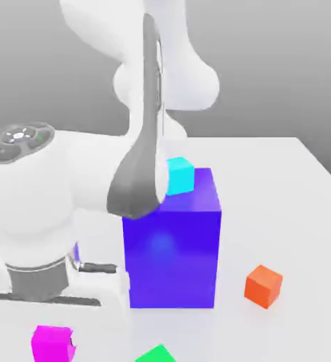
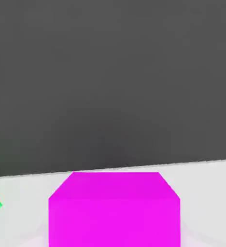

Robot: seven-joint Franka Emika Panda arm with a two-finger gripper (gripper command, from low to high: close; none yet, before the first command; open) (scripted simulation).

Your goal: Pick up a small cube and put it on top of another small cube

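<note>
Blue block (image 1: 172, 258) between orange cube (image 1: 264, 286) and arm (image 1: 115, 170)

Bright, even light washes out the smooth white table (image 1: 281, 212); around it, the grey backdrop (image 1: 267, 63) looks dimmer.

A white surface (image 1: 288, 219) carries a big blue block (image 1: 172, 258), an orange cube (image 1: 263, 286) and a green block (image 1: 156, 355).

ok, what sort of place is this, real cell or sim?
Most likely a simulated tabletop test scene. Signs: flat, textureless colors on the orange cube and the big blue block, a bare white tabletop, and a plain grey backdrop behind the white robot arm.
</note>
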